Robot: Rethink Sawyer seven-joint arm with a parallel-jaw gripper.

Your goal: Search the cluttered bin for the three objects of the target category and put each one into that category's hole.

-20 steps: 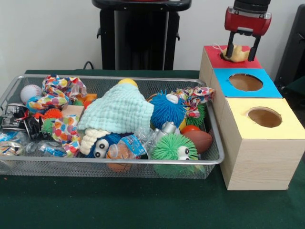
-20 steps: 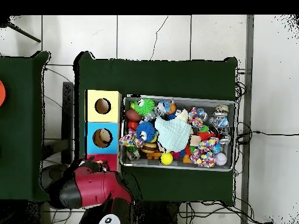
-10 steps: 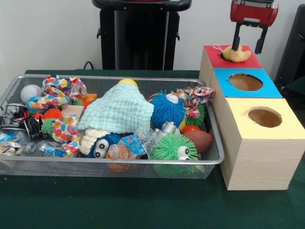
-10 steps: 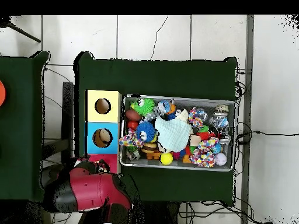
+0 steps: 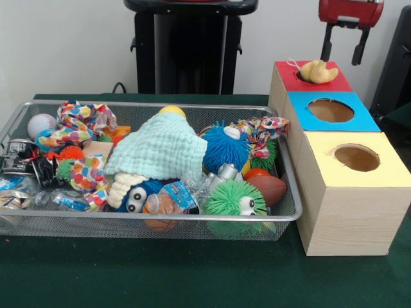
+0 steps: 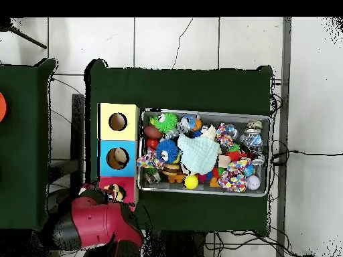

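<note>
Evidently the gripper (image 5: pixel 347 52) hangs at the upper right of the front view with its two dark fingers (image 5: pixel 328 51) spread wide and nothing between them; directly below, a small yellow duck-like toy (image 5: pixel 318 71) sits on the red box (image 5: pixel 340 83), lodged in or over that box's hole rather than fully through it, which would explain why it shows above the lid; whether it will drop in unaided I cannot tell. Next toward the lower right stand the blue box (image 5: pixel 359 119) and the yellow box (image 5: pixel 392 173), touching in a row, each with an open round hole facing up so things can be dropped from above. At left and centre the wire bin (image 5: pixel 160 221) lies just beside the boxes, heaped with clutter: a pale mint cloth (image 5: pixel 164 149) draped over the middle pile and probably hiding toys beneath, a blue spiky ball (image 5: pixel 225 147), a green spiky ball (image 5: pixel 228 199), a small brown football (image 5: pixel 270 188), a baseball (image 5: pixel 40 124) at the upper left corner; in the overhead view the red arm (image 6: pixel 100 224) fills the lower left, covering part of the red box; judging by the empty hand, more searching of the bin likely remains.
</note>
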